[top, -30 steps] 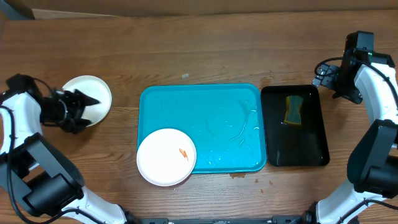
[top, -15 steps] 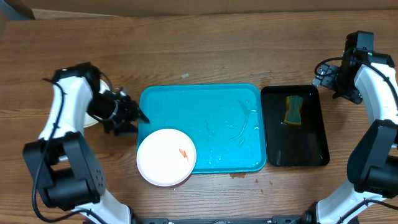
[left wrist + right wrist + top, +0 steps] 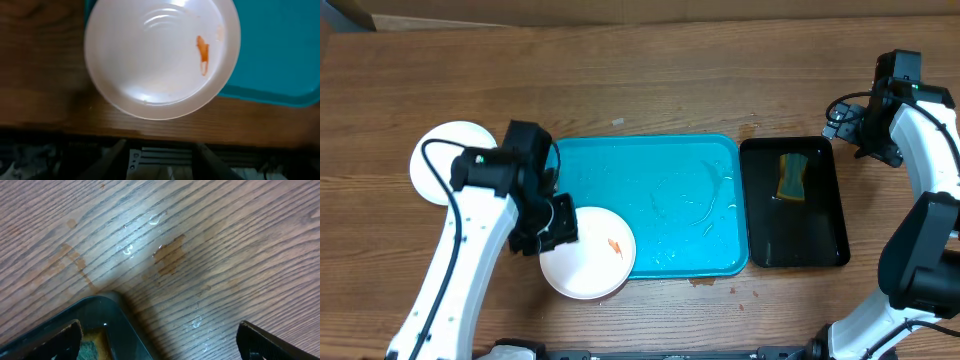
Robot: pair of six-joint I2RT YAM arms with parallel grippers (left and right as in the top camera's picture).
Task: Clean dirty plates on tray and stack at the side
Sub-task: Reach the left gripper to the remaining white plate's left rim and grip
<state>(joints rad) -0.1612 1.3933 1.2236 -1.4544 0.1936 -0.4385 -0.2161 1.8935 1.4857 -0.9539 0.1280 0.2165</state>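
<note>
Left gripper (image 3: pixel 556 222) poised over the dirty plate (image 3: pixel 592 258), which sits on the 7 o'clock corner of the tray (image 3: pixel 670 165) and overhangs its rim onto the table (image 3: pixel 620 80). Fingers (image 3: pixel 116 152) half parted, holding nothing. In the wrist view the plate lies beyond their tips at 12 o'clock, not between them. Judged best: descend to the overhanging edge at the plate's 9 o'clock, pinching the rim clear of the orange smear (image 3: pixel 202 49). Right gripper (image 3: pixel 159 330) wide apart, empty, off the 1 o'clock corner of the black tray (image 3: pixel 820 240)
</note>
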